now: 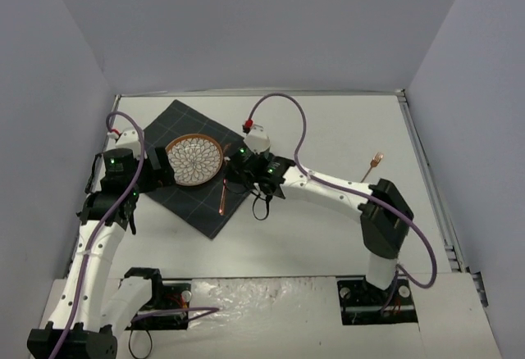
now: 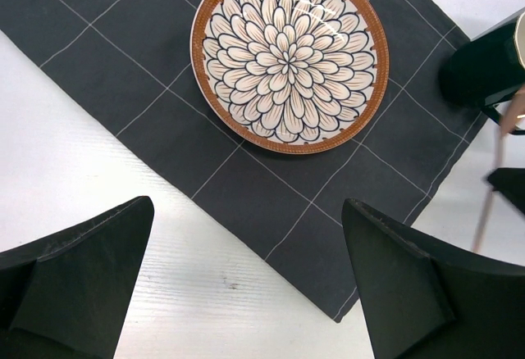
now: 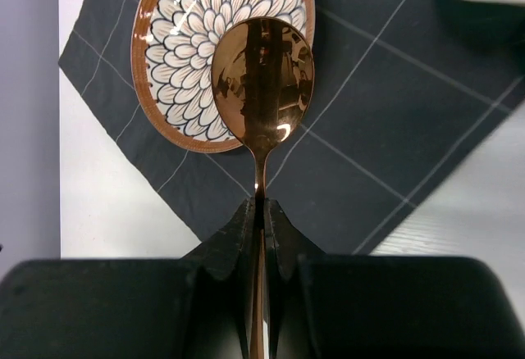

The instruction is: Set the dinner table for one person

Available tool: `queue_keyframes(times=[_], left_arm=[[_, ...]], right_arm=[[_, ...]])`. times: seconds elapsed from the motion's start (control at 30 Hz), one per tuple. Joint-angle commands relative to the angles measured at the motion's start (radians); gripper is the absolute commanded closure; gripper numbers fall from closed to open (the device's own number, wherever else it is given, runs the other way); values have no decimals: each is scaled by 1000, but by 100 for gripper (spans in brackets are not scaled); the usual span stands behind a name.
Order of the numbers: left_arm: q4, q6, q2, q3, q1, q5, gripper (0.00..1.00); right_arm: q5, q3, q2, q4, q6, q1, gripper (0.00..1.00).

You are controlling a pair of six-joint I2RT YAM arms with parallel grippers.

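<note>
1. Tabletop first: the large plain white matte rectangular dinner table (image 1: 320, 240) fills the floor of the scene under both arms. I judge it rigid, heavy and fixed. It is a surface to set things on, not something to grip.
2. A dark grey checked cloth mat (image 1: 176, 129) lies askew on its left half, soft and likely to ruck if dragged.
3. On the mat sits a round plate with a brown rim and petal pattern (image 1: 195, 160).
4. The right gripper (image 3: 261, 211) is clamped on the handle of a polished copper-coloured metal spoon (image 3: 262, 80), just right of the plate. The spoon looks light, stiff and slippery.
5. The left gripper (image 2: 248, 211) hovers spread wide and empty over the mat's edge.
6. A copper-coloured fork (image 1: 373, 164) lies well apart on the table's right side.
</note>
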Motion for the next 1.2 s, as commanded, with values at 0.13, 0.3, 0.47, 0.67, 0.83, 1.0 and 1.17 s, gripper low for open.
queue_keyframes(times=[0.13, 0.3, 0.47, 0.67, 0.83, 1.0, 1.17], left_arm=[[25, -11, -19, 31, 5, -40, 3], [22, -12, -21, 32, 4, -43, 3], [23, -14, -19, 32, 4, -35, 3], [23, -13, -17, 32, 4, -29, 3], [25, -13, -16, 32, 4, -28, 3], [24, -13, -15, 31, 3, -22, 3], [24, -13, -15, 30, 4, -20, 3]], right_arm=[[84, 140, 180, 32, 187, 28, 100], [153, 110, 210, 31, 277, 33, 100], [215, 109, 233, 0, 320, 33, 100], [269, 114, 261, -29, 362, 25, 100], [270, 111, 285, -43, 398, 10, 100], [276, 96, 303, -48, 453, 5, 100], [273, 93, 322, -48, 492, 1, 100]])
